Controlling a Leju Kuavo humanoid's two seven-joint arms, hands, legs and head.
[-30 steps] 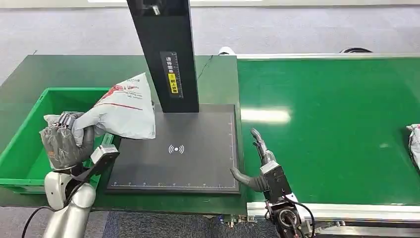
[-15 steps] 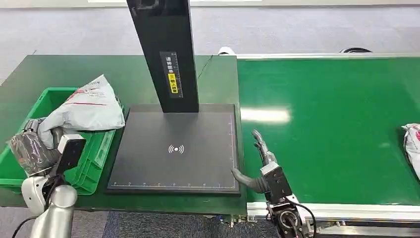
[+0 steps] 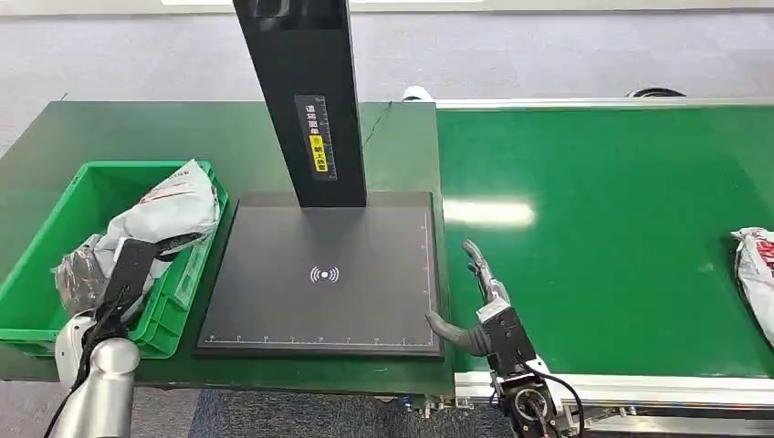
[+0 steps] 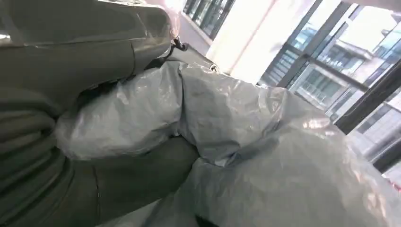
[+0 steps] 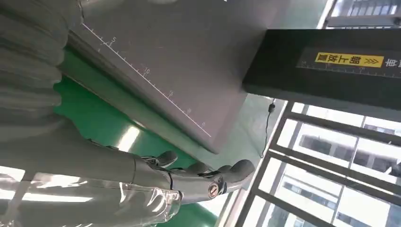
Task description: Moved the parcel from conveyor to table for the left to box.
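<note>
Right hand (image 3: 467, 301): seen at approx 5 o'clock in head view, nearest the robot, over the conveyor's near-left corner just beside the scan pad; fingers (image 5: 208, 172) stretched out and apart, thumb spread toward the pad; nothing is held.
Left hand (image 3: 78, 274): seen at approx 8 o'clock, lowered inside the bin; fingers are wrapped round the parcel's near end, thumb (image 4: 142, 175) pressed into the plastic in the left wrist view.
Parcel (image 3: 164, 214): grey poly bag w/ red print, held by the left hand inside the bin; far end is propped on the bin's right wall, tilted up.
Bin (image 3: 41, 242): green crate at 9 o'clock on the dark green table, just beside the pad's left edge.
Scan pad (image 3: 319, 274): dark flat plate w/ ruler marks and a wireless symbol, at centre, between bin and conveyor.
Post (image 3: 306, 100): black upright column w/ a yellow label, rising from the pad's far edge, approx 12 o'clock.
Conveyor (image 3: 602, 237): green belt, 1 to 4 o'clock.
2nd parcel (image 3: 756, 269): lies on the belt at 3 o'clock, cut off by the frame edge, well apart from both hands.
</note>
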